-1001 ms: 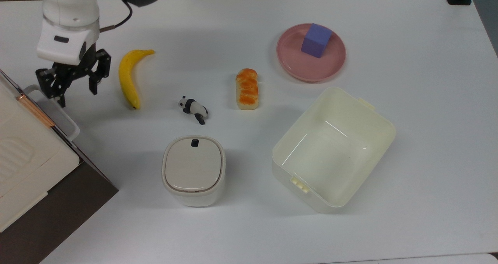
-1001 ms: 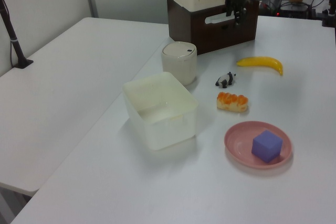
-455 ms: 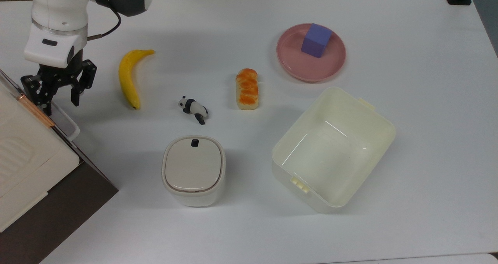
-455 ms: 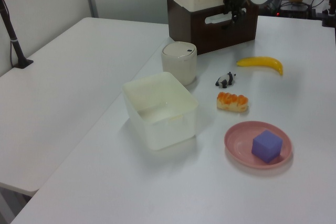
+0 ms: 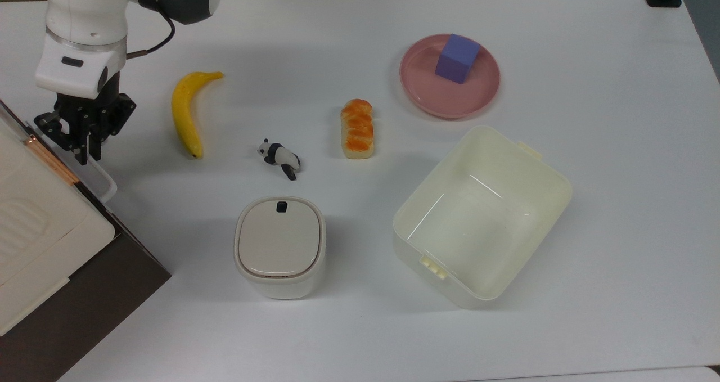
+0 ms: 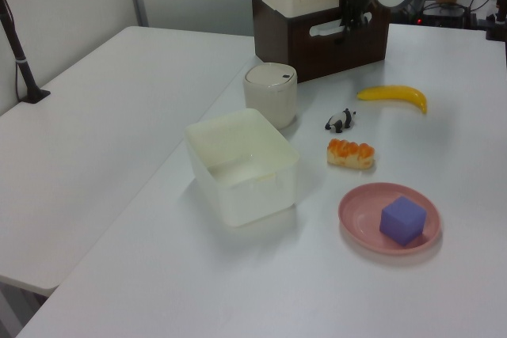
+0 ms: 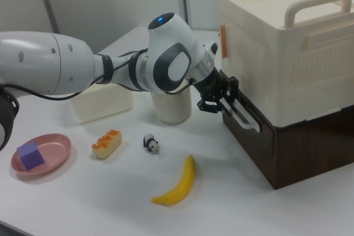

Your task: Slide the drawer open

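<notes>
The gripper [image 5: 84, 140] is clamping its fingers together on the white handle [image 5: 100, 175] of the drawer [image 7: 287, 142], at about nine o'clock in the top view. The drawer's dark front is sitting flush under the cream case [image 7: 287, 42], so the grasp is looking done and the whole pull is remaining. The banana [image 5: 187, 112] is lying on the bench [image 5: 562, 314] at the gripper's three o'clock.

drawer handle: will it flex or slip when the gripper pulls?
The white loop handle looks like thin plastic, so it may flex slightly. The gripper is at the handle's end, so the drawer may rack. The closed loop should resist slipping.
</notes>
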You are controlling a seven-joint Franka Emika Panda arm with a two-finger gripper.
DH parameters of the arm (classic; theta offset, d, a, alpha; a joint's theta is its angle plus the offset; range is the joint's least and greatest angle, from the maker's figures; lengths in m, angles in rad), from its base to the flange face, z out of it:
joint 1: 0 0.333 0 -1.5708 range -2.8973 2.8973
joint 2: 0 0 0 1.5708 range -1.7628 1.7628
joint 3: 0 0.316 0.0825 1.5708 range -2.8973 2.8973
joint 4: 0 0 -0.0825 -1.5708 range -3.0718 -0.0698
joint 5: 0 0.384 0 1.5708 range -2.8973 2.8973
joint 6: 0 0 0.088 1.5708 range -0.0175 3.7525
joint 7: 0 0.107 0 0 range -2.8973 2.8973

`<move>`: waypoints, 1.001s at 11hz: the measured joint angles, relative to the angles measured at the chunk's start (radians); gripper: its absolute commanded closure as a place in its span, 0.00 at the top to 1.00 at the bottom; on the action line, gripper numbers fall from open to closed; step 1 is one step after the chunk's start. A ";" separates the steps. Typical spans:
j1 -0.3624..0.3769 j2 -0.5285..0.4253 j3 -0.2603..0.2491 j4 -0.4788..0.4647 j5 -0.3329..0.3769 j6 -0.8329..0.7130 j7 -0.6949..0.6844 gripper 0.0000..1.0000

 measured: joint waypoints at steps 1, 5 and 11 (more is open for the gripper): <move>0.000 0.000 0.000 0.000 -0.003 0.000 0.000 0.09; 0.000 0.000 0.003 -0.003 -0.023 0.001 -0.002 0.09; 0.012 -0.156 0.015 -0.223 -0.025 0.044 0.004 0.09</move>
